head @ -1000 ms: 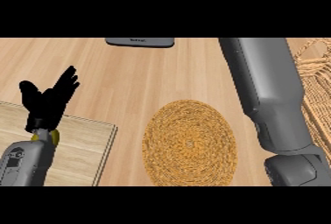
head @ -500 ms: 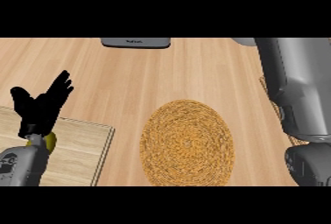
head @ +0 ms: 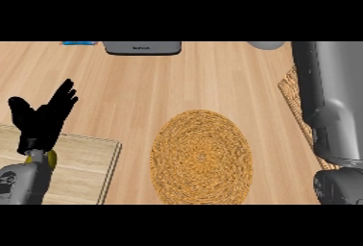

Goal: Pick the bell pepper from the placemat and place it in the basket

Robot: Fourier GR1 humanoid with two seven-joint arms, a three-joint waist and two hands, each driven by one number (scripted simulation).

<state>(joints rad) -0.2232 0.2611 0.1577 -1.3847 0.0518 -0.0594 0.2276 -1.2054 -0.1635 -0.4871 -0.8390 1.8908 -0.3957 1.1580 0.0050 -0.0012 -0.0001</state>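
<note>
Left hand (head: 44,120) rests open, fingers up, at left edge over a wooden board (head: 81,166). Round woven placemat (head: 201,156) bare, no pepper visible. Right forearm (head: 330,105) covers the wicker basket (head: 292,96), likely placing; right hand not visible, can't tell its state.

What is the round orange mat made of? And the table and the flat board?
The round mat looks like woven straw, coiled in rings. The table looks like pale smooth wood, with plank lines and grain. The board seems to be lighter wood too, with a darker edge.

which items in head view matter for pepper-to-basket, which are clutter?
Job:
round woven placemat, nothing on it
wicker basket, only an edge shows behind the right forearm
bell pepper: not visible

Lying about:
wooden board
grey device
blue item
left hand, open, resting
</note>
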